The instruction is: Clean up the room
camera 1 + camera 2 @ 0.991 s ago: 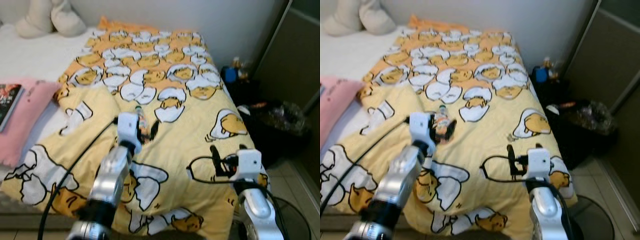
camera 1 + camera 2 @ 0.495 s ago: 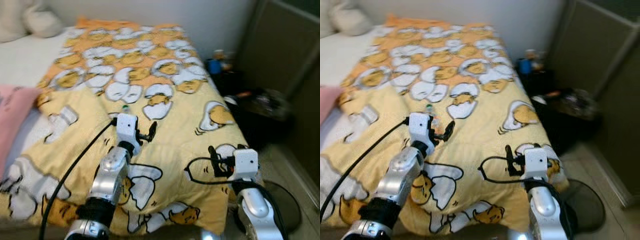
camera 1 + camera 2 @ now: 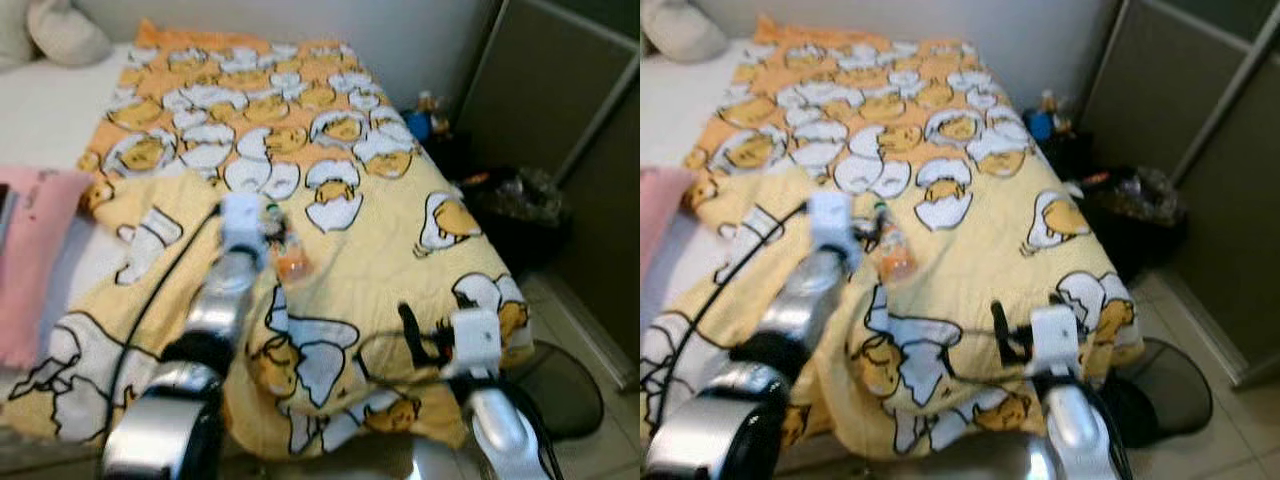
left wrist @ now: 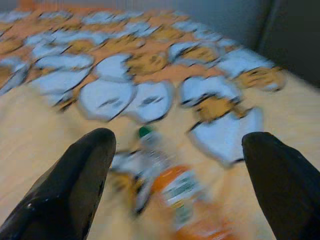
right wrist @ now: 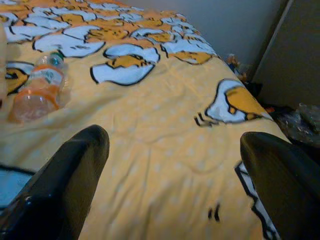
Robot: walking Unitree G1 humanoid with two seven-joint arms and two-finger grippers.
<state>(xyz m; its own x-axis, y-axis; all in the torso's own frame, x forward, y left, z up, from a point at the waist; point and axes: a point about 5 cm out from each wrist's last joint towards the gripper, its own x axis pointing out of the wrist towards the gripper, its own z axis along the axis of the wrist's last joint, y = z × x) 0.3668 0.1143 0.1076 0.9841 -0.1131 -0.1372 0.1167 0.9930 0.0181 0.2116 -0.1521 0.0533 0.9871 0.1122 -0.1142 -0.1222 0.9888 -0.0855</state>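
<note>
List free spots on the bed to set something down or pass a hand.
Free: the duvet between the bottle and the bed's right edge, and the white sheet above the pink pillow. Crowded: around the bottle, where the open left hand hovers.

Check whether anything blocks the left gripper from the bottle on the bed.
Nothing visible does. The bottle lies on the blanket just ahead of the open left gripper, between the lines of its fingers.

Open quilt (image 3: 400, 215) lies flat around the bottle (image 3: 288, 258), leaving free approach from the right and the far side. The left pincer (image 4: 180, 165) stands wide apart around it. A pink pillow (image 3: 35, 255) crowds the bed's left edge, and black bins (image 3: 515, 210) stand beside the bed's right edge.
</note>
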